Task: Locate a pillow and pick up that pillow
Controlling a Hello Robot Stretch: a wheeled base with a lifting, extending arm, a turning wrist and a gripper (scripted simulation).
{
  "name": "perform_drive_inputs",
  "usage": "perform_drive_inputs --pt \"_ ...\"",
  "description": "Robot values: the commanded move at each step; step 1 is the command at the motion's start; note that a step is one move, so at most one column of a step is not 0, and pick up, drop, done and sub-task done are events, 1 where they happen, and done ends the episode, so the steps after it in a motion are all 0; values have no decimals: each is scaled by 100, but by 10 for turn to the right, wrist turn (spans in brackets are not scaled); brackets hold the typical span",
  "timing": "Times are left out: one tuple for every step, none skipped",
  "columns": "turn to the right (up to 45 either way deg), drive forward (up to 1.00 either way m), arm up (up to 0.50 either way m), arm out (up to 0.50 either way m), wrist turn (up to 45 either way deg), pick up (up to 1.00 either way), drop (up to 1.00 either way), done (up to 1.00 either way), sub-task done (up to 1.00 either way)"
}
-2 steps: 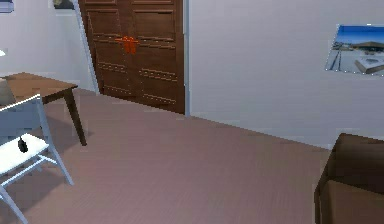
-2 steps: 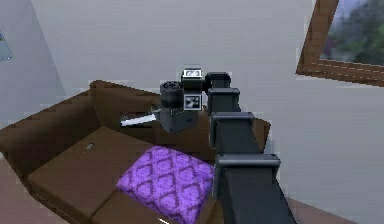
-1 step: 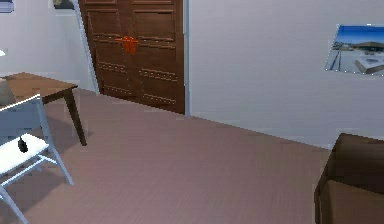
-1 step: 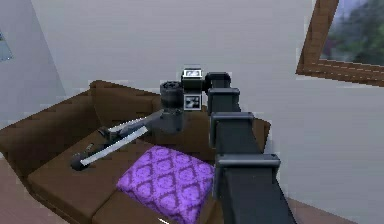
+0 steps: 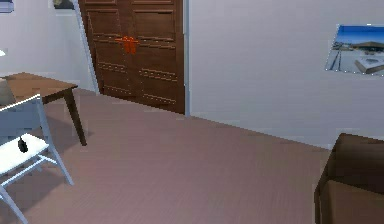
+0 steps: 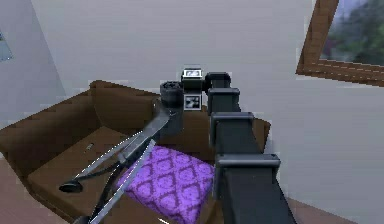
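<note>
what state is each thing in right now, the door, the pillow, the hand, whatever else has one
double door: shut
purple pillow: lying flat on the seat of the brown sofa
arm: extended out over the sofa
hand: fingers angled down at the sofa seat; cannot tell whether it holds anything
white chair: upright

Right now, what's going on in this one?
The robot's arm reaches out over a brown sofa, where a purple patterned pillow lies on the seat. The claw shows low against the seat, by the pillow. I cannot tell whether it holds anything. The pillow is not yet lifted.
</note>
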Motion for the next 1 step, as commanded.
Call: perform_drive_inputs --pt "0 0 0 0 -30 0 0 0 0"
